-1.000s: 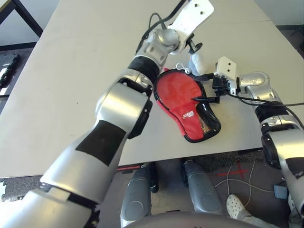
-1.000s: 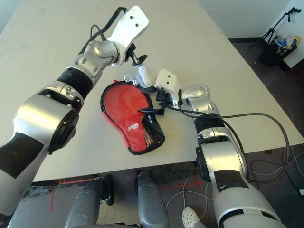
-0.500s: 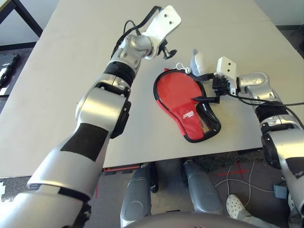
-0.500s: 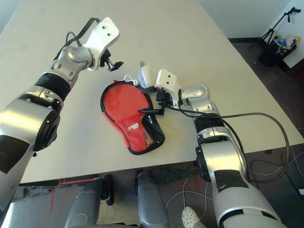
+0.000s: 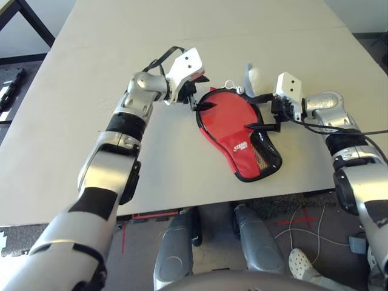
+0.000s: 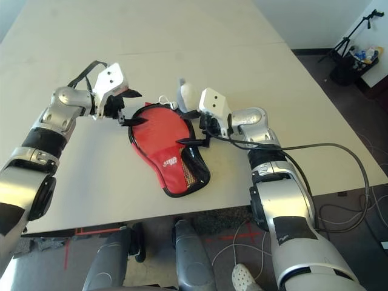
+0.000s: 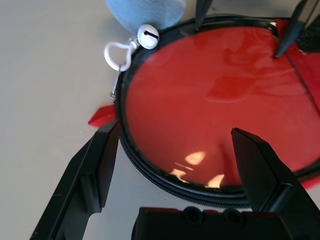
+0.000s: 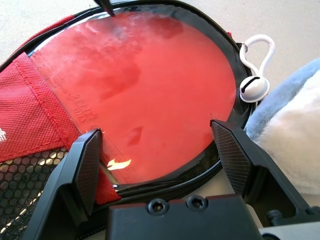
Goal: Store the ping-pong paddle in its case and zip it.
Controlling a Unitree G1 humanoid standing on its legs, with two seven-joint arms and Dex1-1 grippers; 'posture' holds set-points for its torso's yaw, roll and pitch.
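The case [image 5: 242, 148], red fabric with black edging and a mesh patch, lies flat on the table with its handle end toward the front edge. The ping-pong paddle [image 7: 215, 95] rests inside it with its round red face [image 8: 155, 75] showing through a clear plastic window. Its handle is hidden under the fabric. A grey-white plush charm [image 5: 251, 76] and a small white bell [image 7: 148, 35] lie at the far rim. My left gripper [image 5: 200, 92] is open at the left rim of the round end. My right gripper [image 5: 254, 112] is open at the right rim, one finger over the red face.
The beige table [image 5: 91, 121] stretches wide to the left and far side. Its front edge [image 5: 254, 197] runs just below the case's handle end. Cables and a white shoe [image 5: 300, 262] lie on the floor at the lower right.
My left arm has swung down and leftward from above the charm to the case's left rim. The right arm and the case have stayed put.
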